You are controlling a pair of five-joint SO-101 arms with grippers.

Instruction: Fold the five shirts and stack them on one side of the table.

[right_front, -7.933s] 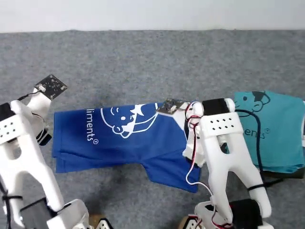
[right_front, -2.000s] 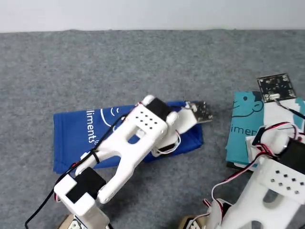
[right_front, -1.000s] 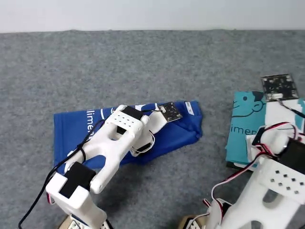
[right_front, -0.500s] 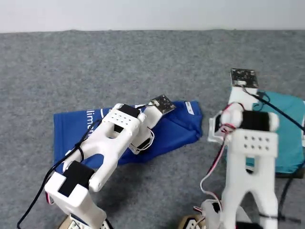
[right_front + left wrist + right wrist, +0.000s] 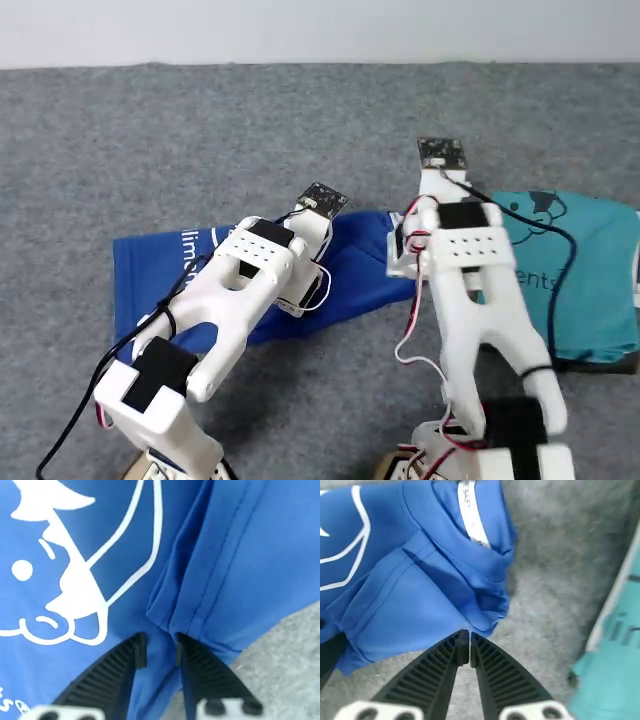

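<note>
A blue shirt (image 5: 170,280) with a white print lies partly folded at the table's middle left, also seen as blue shirt (image 5: 240,560) and blue shirt (image 5: 420,590). My left arm (image 5: 250,290) stretches over it. The left gripper (image 5: 158,647) is slightly open and low over a folded seam, with blue cloth showing in the narrow gap. My right arm (image 5: 465,250) stands at the shirt's right edge. The right gripper (image 5: 470,642) is shut with nothing in it, just off the collar-side corner. A folded teal shirt (image 5: 580,270) lies at the right edge.
The table is covered in grey carpet (image 5: 300,120), bare along the back and the front middle. A dark layer (image 5: 590,365) shows under the teal shirt (image 5: 615,675). A white wall runs behind the table.
The right arm has swung left from over the teal shirt to the blue shirt's right edge. The left arm pulled back leftward over the blue shirt, whose right part now lies folded in.
</note>
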